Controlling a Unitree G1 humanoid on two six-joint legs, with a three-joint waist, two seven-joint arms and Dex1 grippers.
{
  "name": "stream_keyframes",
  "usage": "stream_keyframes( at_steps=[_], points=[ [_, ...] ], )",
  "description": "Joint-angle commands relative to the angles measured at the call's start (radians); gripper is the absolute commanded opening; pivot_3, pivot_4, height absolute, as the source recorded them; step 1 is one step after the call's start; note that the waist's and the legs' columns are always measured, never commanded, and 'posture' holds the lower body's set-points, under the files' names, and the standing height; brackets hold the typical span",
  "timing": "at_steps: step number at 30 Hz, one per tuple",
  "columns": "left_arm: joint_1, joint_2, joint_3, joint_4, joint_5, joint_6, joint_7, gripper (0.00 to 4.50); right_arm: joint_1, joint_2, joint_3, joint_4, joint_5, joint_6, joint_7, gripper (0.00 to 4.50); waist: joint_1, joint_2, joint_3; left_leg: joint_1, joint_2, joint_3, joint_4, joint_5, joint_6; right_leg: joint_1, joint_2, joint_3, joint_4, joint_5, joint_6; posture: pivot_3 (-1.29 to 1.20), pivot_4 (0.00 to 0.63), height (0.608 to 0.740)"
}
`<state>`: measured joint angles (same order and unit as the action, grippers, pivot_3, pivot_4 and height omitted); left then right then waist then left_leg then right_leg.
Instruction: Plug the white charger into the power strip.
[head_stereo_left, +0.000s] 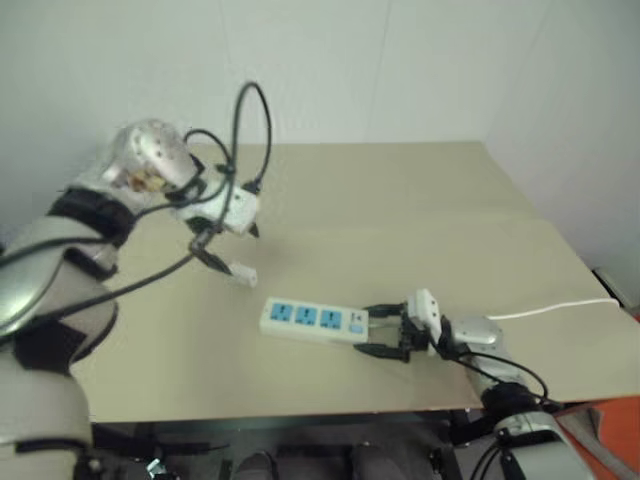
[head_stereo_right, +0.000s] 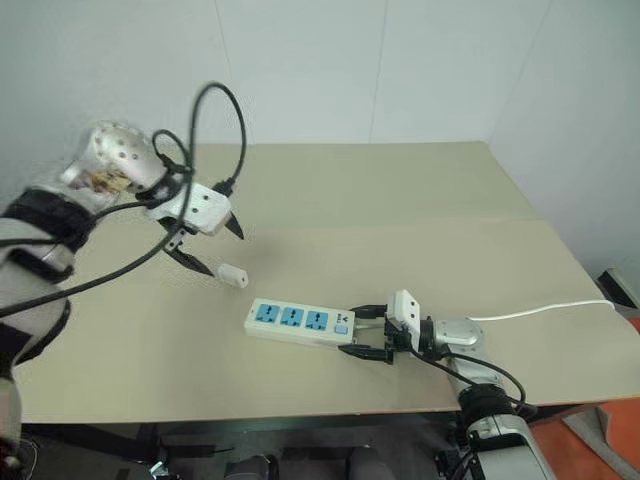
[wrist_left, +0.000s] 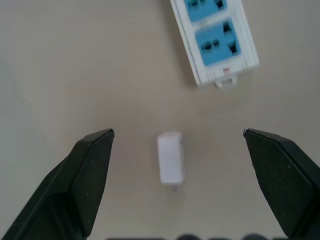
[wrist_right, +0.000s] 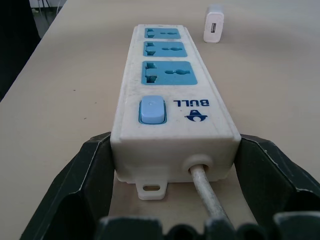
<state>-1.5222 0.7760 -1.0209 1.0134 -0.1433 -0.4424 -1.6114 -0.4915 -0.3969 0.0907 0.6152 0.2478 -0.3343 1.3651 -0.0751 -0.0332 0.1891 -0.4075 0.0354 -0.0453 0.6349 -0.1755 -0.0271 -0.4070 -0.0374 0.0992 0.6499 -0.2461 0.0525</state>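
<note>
Left tool poised above the worktop, black tapered fingers spread wide and pointing steeply down. Directly beneath, between the two fingertips but untouched, a small white charger: a smooth, rounded-edged block lying flat on its side. Just beyond the charger from this tool, the near end of the power strip, a long flat white plastic bar with three matte blue socket faces and a small mounting tab at the tip.

Right tool level with the worktop at the strip's opposite end, fingers closed on either side of the casing and gripping it. Nearest this tool: a pale blue rocker switch, a blue printed logo, a second mounting tab and the thin white cord leaving the housing between the fingers, then trailing off towards the worktop's far right edge. Worktop itself a plain beige, smooth surface.
</note>
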Motion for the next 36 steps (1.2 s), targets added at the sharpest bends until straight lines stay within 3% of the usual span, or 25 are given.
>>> stream_keyframes(
  at_steps=[1, 7, 21, 36],
  points=[
    [-0.054, -0.065, -0.012, 0.109, 0.091, -0.025, -0.003, 4.50, 0.008, 0.022, 0.037, 0.008, -0.035, -0.008, -0.009, 3.42, -0.002, 0.000, 0.000, 0.000, 0.000, 0.000, 0.000, 0.000, 0.000, 0.000, 0.000, 0.000, 0.000, 0.000, 0.000, 0.00, 0.150, 0.740],
    [-0.065, -0.182, 0.062, 0.231, 0.268, -0.029, -0.003, 4.50, 0.022, 0.029, 0.041, -0.003, -0.051, -0.005, -0.039, 3.42, -0.020, -0.001, 0.000, -0.001, 0.000, -0.002, 0.000, 0.000, 0.000, 0.000, 0.001, 0.000, 0.000, 0.000, 0.000, 0.00, 0.150, 0.740],
    [-0.032, -0.304, 0.137, 0.306, 0.627, -0.016, 0.172, 4.50, 0.058, 0.042, 0.064, -0.037, -0.078, -0.009, -0.079, 3.42, -0.023, -0.002, 0.000, 0.000, 0.000, -0.004, 0.000, 0.000, 0.000, 0.001, 0.001, -0.001, 0.000, 0.000, 0.000, 0.00, 0.150, 0.740],
    [0.015, -0.364, 0.211, 0.332, 0.757, -0.006, 0.206, 4.50, 0.099, 0.037, 0.071, -0.084, -0.089, 0.010, -0.126, 3.42, -0.025, -0.002, 0.000, 0.000, 0.000, -0.005, 0.000, 0.000, 0.000, 0.001, 0.002, -0.001, 0.001, 0.000, 0.000, 0.00, 0.150, 0.740]
  ],
)
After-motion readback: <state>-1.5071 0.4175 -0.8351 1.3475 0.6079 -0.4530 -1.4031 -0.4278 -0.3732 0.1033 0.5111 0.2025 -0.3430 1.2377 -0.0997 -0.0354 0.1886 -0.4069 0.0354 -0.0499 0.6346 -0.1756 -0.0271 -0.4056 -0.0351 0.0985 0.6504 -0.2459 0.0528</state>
